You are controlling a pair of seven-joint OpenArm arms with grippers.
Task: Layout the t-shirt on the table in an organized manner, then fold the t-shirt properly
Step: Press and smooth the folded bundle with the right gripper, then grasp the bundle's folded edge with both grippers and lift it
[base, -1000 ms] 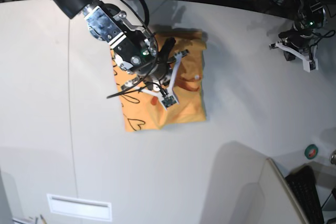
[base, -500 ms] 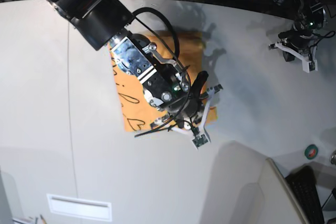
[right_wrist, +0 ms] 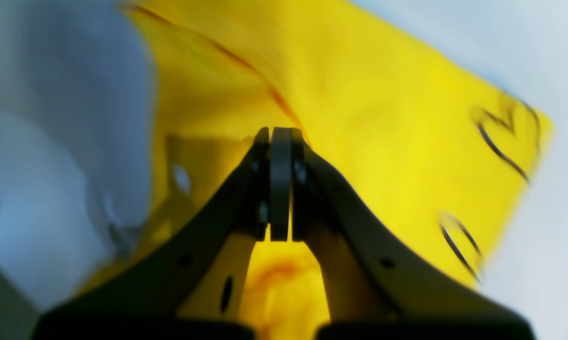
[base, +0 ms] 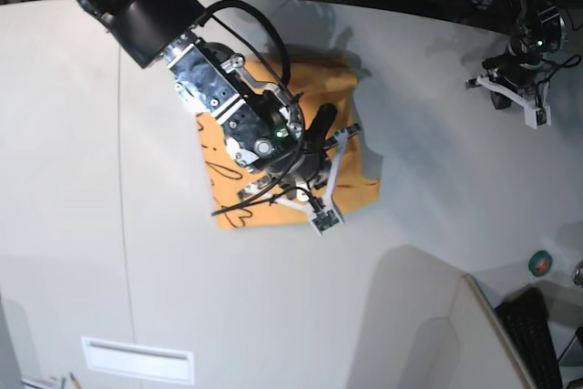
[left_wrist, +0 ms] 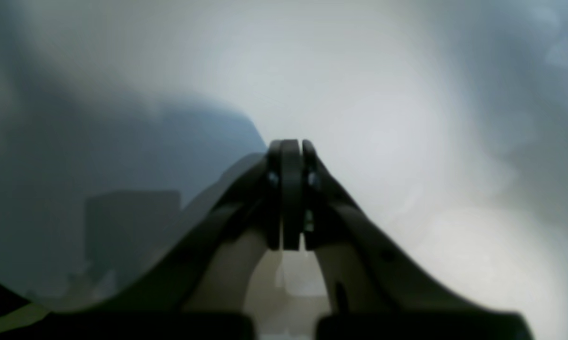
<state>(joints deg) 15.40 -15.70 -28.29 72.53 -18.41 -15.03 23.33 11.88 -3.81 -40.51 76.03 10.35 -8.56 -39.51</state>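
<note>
Count, base view unless noted.

- T-shirt: 1, orange, folded into a compact block.
- Worktop: 1, white-grey, with 1 thin seam line down its left part.
- Arms: 2.
- End effectors: 2; right end effector over the shirt, left end effector at the far right edge.
- Heart outlines printed on the shirt: 1 seen in the right wrist view; the rest of the script is too blurred to count.
- Small round green-and-red object near the right edge: 1.
- White rectangular label at lower left: 1.
- Keyboard, lower right corner: 1.
</note>
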